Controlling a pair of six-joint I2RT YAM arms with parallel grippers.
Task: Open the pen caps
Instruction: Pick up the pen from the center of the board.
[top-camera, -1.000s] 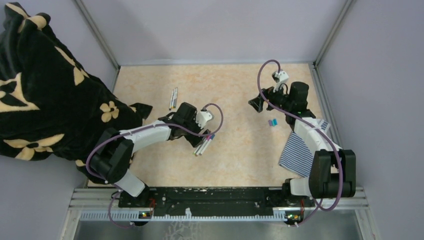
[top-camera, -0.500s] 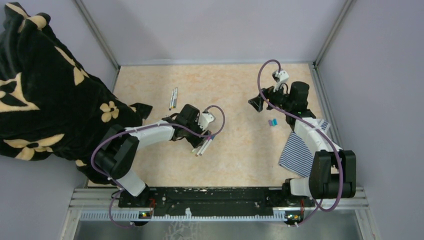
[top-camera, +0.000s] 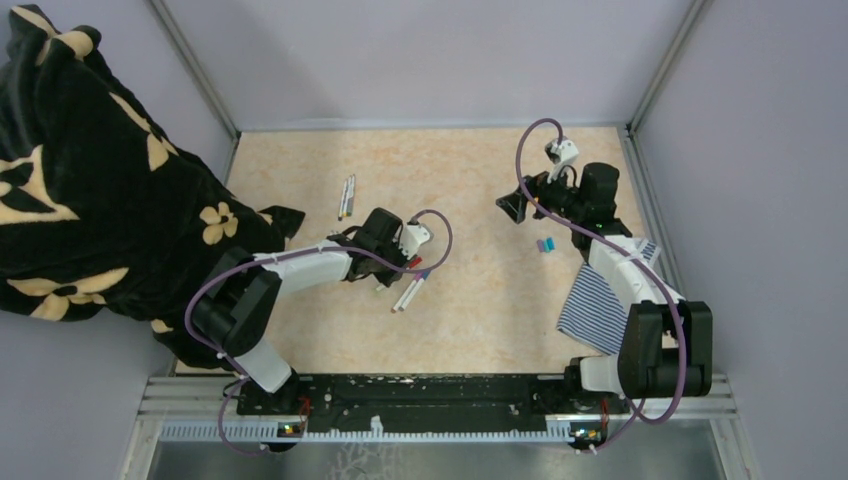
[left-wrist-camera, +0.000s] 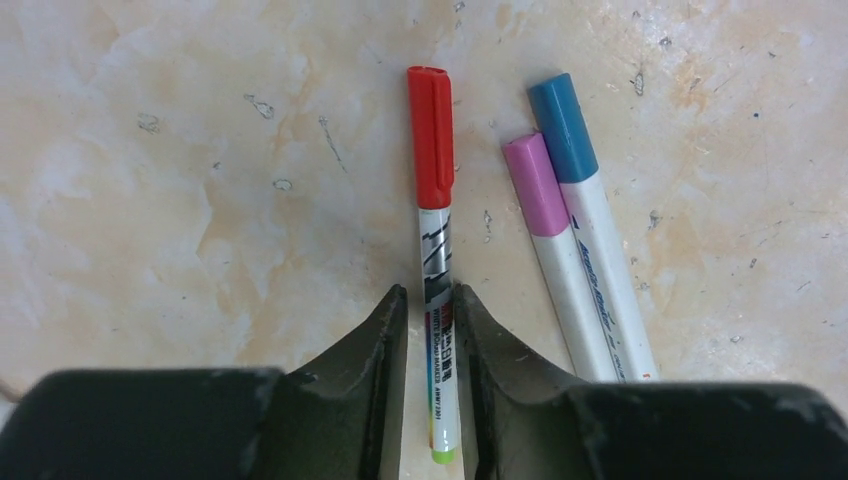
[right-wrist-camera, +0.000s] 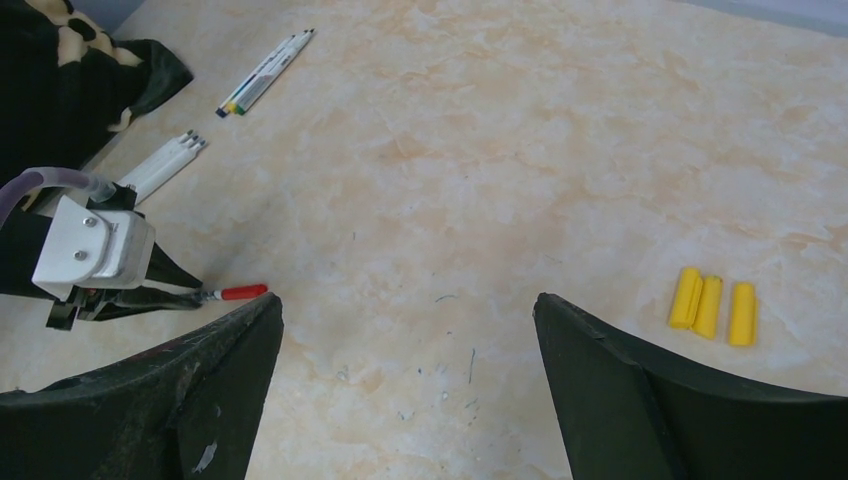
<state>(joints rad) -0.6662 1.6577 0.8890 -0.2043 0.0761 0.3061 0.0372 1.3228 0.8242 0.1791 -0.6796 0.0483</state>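
Observation:
A thin white pen with a red cap lies on the marbled table. My left gripper has closed round its barrel near the middle, the right finger touching and the left a hair off. Beside it lie two thicker pens, one with a pink cap and one with a blue cap. From above, the left gripper sits mid-table. My right gripper hangs open and empty above bare table at the back right. Loose yellow caps lie to its right.
Three more slim pens lie at the back left. A purple and a teal cap rest near the right arm. A blue-and-white striped cloth lies at the right edge. A black flowered blanket hangs over the left wall.
My left gripper has narrowed from wide open down onto the red-capped pen's barrel and shifted slightly. The right arm has stayed put.

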